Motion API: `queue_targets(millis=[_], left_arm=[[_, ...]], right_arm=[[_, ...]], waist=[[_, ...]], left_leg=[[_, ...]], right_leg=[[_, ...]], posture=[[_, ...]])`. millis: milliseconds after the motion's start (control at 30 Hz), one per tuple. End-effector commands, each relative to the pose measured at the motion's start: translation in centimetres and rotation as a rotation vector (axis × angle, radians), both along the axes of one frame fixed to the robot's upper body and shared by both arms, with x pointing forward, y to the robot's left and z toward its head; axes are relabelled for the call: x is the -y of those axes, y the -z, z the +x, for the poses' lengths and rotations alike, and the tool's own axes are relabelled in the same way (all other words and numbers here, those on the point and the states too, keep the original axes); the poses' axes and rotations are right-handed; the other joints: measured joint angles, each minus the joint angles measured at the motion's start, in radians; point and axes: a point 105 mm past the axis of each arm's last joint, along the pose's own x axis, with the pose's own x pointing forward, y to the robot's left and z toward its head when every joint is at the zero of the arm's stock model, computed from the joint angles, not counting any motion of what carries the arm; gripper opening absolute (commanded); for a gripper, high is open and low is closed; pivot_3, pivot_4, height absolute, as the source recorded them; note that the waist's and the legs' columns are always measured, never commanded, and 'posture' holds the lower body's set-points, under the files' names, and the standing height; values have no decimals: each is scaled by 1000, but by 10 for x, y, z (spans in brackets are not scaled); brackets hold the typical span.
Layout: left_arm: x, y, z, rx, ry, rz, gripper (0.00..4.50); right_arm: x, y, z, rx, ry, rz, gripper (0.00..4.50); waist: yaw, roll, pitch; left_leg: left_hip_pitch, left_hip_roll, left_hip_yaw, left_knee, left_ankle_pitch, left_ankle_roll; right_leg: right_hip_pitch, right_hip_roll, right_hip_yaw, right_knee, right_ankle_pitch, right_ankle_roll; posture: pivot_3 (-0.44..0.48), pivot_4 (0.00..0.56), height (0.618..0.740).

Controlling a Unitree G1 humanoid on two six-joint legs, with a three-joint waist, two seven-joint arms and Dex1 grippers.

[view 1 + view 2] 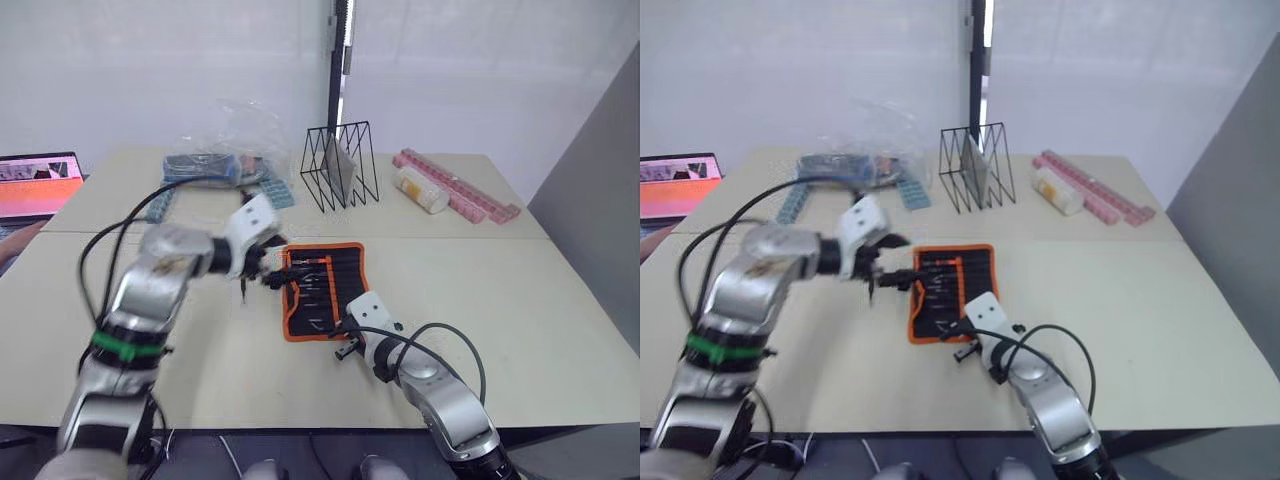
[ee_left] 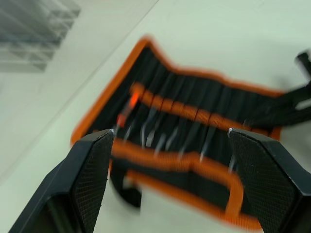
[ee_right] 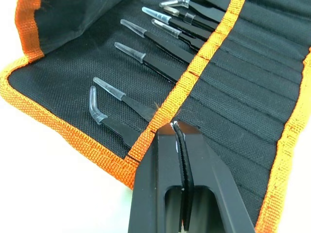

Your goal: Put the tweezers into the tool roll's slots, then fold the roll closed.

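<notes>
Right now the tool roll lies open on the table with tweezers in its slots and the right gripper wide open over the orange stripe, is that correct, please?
Not quite: the right gripper is shut, its two fingers pressed together at the orange stripe, as the right wrist view shows. The rest holds: the tool roll lies open on the table, with tweezers in its slots.

2 head cams look fwd & down over the table [image 1: 520, 300] from above, mid-range, sharing nearly the whole scene. Left wrist cam sits close over the tool roll [image 2: 194, 126]; right wrist cam closer still, on its slots [image 3: 233, 97]. All 4 share the roll.
</notes>
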Motion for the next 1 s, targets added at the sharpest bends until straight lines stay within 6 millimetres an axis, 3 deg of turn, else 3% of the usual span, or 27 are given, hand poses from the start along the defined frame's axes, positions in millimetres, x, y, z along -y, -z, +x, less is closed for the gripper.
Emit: queue_targets(millis=[33, 267, 433, 567, 633, 833, 1000], left_arm=[[-15, -8, -22, 109, -97, -14, 4002], [-48, 32, -72, 117, -394, -64, 4002], [-57, 56, -106, 120, -606, -146, 4002], [-48, 65, -129, 132, -709, -228, 4002], [-53, 67, -136, 142, -778, -245, 4495], [-53, 68, -144, 154, -841, -245, 4495], [-51, 71, -140, 150, -837, -245, 4495]], right_arm=[[15, 63, -21, -263, 8, -113, 0], [15, 62, -17, -259, -50, -137, 0], [14, 62, -16, -259, -84, -148, 0], [13, 62, -15, -260, -105, -155, 0], [12, 62, -15, -260, -114, -158, 0], [13, 61, -11, -254, -129, -163, 0], [10, 61, -11, -253, -142, -165, 0]], waist=[[4, -1, 1], [5, -5, 0], [2, -4, -1], [0, -4, -1], [-10, -1, -1], [-31, 0, -2], [-28, 1, -1]], left_leg=[[0, 0, 0, 0, 0, -1], [4, 1, -2, -5, -1, -6], [5, 2, -1, -12, -3, -14], [4, 2, -1, -14, -3, -15], [3, 2, 2, -14, -3, -16], [4, 2, 12, -14, -9, -5], [3, 3, 12, -14, -12, -9]], right_leg=[[0, -2, 1, 0, 0, 0], [0, -15, 4, -5, 1, -3], [0, -15, 4, -10, 1, -5], [-1, -15, 4, -16, -1, -8], [-1, -15, 5, -18, -3, -12], [0, -19, 6, -27, 1, -5], [-2, -19, 6, -29, -1, -9]], posture=[[0, 150, 737], [0, 150, 737], [0, 150, 737], [0, 150, 737], [0, 150, 737], [0, 150, 737], [0, 150, 737]])
